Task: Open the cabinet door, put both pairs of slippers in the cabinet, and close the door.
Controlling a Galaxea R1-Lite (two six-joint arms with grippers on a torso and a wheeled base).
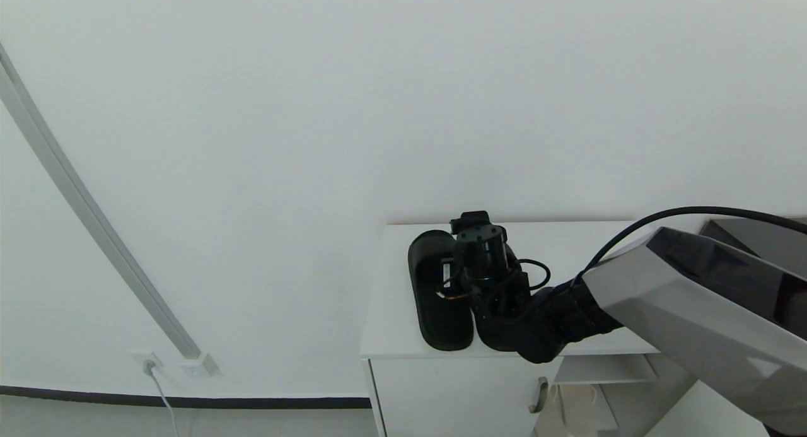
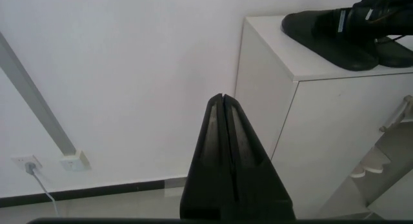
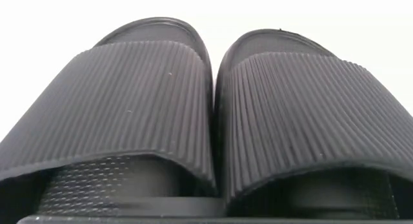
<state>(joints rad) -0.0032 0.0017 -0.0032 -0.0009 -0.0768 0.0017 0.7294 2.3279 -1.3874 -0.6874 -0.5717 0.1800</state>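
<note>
A pair of black slippers (image 1: 438, 298) lies side by side on top of the white cabinet (image 1: 391, 311), toes toward the wall. My right gripper (image 1: 485, 279) hangs directly over the pair and hides much of one slipper. The right wrist view looks closely at both ribbed straps (image 3: 129, 101) (image 3: 303, 108). My left gripper (image 2: 222, 98) is shut and empty, held low and left of the cabinet, with the slippers (image 2: 329, 33) up and to its side. The cabinet's left door (image 1: 454, 393) is closed, with a metal handle (image 1: 538, 394) (image 2: 397, 114).
Beside the handle the cabinet stands open, showing white shelves (image 1: 599, 369) and a pale object (image 1: 570, 412) below. A wall socket with a plugged cable (image 1: 149, 364) and a slanted cable duct (image 1: 94, 229) are on the wall to the left.
</note>
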